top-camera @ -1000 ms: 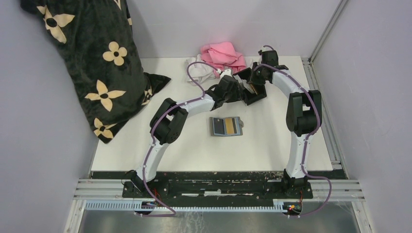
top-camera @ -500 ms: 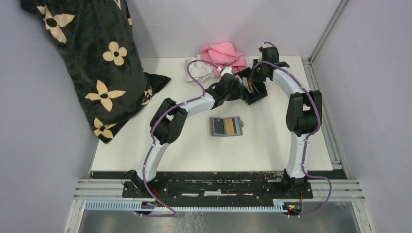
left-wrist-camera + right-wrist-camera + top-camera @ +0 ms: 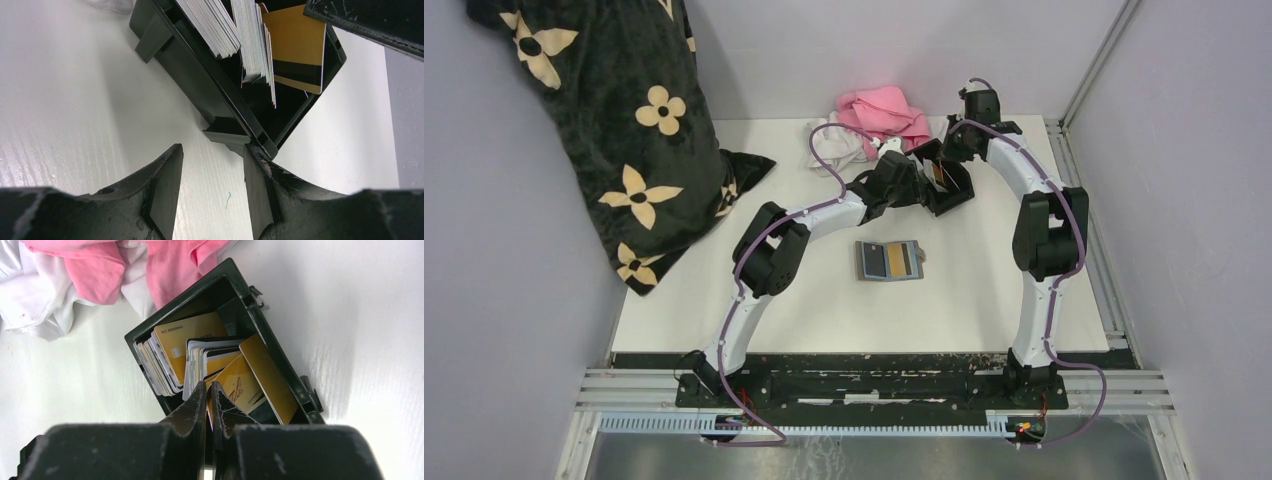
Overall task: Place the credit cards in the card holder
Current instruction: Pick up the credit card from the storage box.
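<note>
The big white table (image 3: pixel 724 290) has a black blanket with flowers (image 3: pixel 614 120) heaped on its left side. A pink cloth (image 3: pixel 884 108) and a white cloth (image 3: pixel 834 150) lie at the back. A grey wallet (image 3: pixel 889 260) lies open in the middle, well away from the work.

The card holder (image 3: pixel 200 70) sits near the back of the table, just beside the cloths. It is a black box with no lid, so cards can drop in from above. Both arms bend in toward it, one from each side. I think that is so one can keep the box from sliding while the other works with the cards.

The credit cards (image 3: pixel 187 337) stand on their edges inside the holder in a few packs. Most are white-edged and some are tan. One tan card leans across the corner, so the cards are in the box but not all tidy.

The left gripper (image 3: pixel 212 195) is low at a corner of the holder. Its fingers are spread apart with a little foot of the box between them. One finger touches the corner, and it grips nothing.

The right gripper (image 3: pixel 209 400) hangs over the cards. Its fingers are pressed almost together, with only a thin slit between. I see no card in that slit. The tips are right by a tan card, but I cannot tell if they touch it.
</note>
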